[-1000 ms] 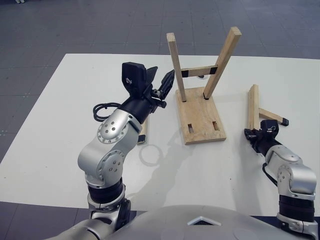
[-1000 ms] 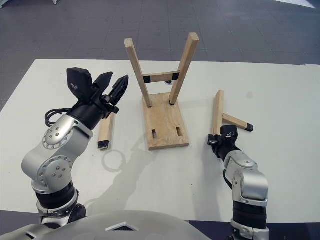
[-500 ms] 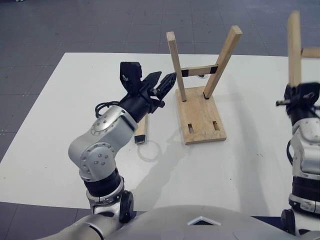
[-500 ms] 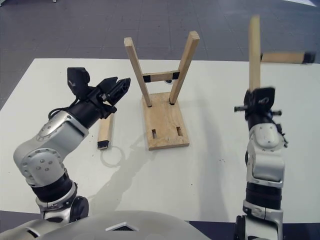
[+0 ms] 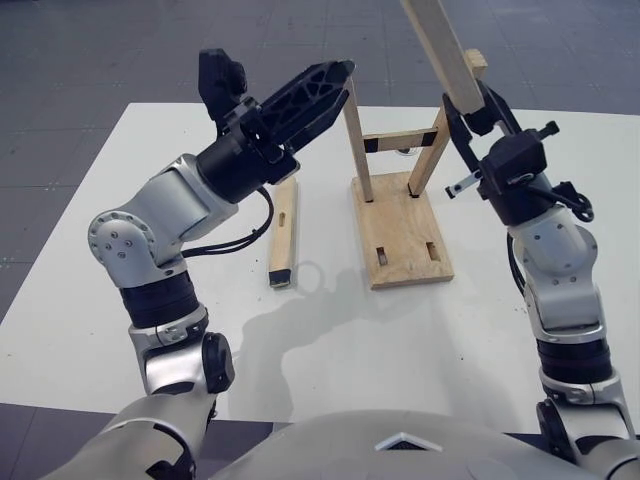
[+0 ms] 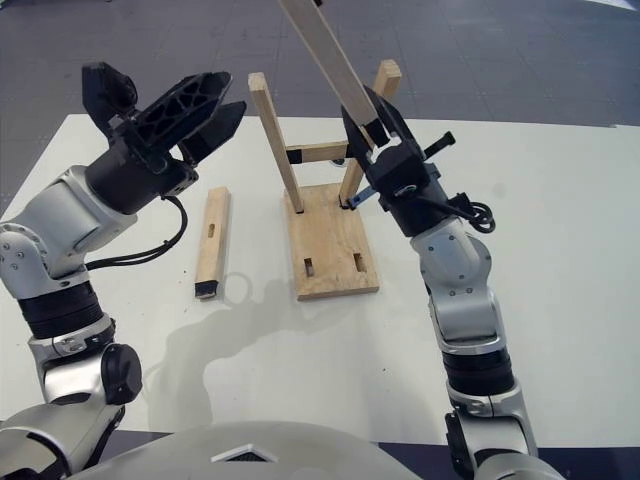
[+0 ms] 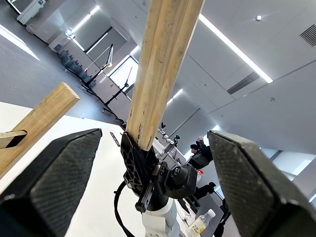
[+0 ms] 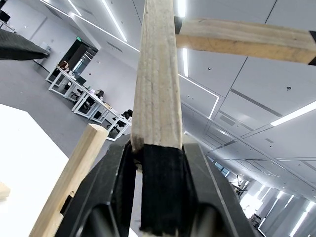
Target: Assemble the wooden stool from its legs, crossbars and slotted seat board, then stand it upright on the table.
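Your left claw (image 5: 340,88) hangs above the counter (image 5: 100,220), fingers apart. Under it a loose leg (image 5: 283,235) lies flat. The slotted seat board (image 5: 400,235) carries two upright legs (image 5: 355,140) in its far slots. Your right claw (image 5: 478,105) is clamped on a tilted leg (image 5: 440,45).

Seat board (image 5: 405,240) pale wood; held leg (image 6: 325,50) blk-tipped; table (image 5: 480,340) white.

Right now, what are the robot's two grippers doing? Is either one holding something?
Left gripper: open, holding nothing.
Right gripper: closed on a wooden leg, raised above the table.
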{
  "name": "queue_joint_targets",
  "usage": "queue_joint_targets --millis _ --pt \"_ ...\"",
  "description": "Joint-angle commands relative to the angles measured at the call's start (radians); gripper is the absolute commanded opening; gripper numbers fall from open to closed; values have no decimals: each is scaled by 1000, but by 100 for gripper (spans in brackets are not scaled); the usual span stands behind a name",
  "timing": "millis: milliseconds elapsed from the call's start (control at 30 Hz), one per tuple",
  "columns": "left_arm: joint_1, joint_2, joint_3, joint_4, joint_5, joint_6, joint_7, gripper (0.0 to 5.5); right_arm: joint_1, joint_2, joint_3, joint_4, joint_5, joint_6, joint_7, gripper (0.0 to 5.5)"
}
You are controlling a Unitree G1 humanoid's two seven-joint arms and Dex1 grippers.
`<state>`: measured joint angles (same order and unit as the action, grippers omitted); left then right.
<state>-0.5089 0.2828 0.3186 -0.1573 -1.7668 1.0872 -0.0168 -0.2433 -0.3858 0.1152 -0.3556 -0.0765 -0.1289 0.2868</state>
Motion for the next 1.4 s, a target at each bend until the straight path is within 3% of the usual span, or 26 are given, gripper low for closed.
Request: queue_joint_targets --millis 33,567,867,1133,1400 --pt "3 10 -38 -27 -27 -55 27 396 -44 24 18 -41 12 29 25 100" --pt "-21 57 -127 -68 -21 -145 -36 396 52 38 85 -125 22 75 118 100" --pt "-21 111 -137 -59 -58 -131 -83 396 95 -15 43 -75 38 16 172 100" --pt "-5 117 -156 -68 -37 -152 -86 280 126 -16 75 -106 47 11 197 100" --pt "6 137 -173 -77 101 -153 -118 229 153 -18 77 -130 47 24 199 100"
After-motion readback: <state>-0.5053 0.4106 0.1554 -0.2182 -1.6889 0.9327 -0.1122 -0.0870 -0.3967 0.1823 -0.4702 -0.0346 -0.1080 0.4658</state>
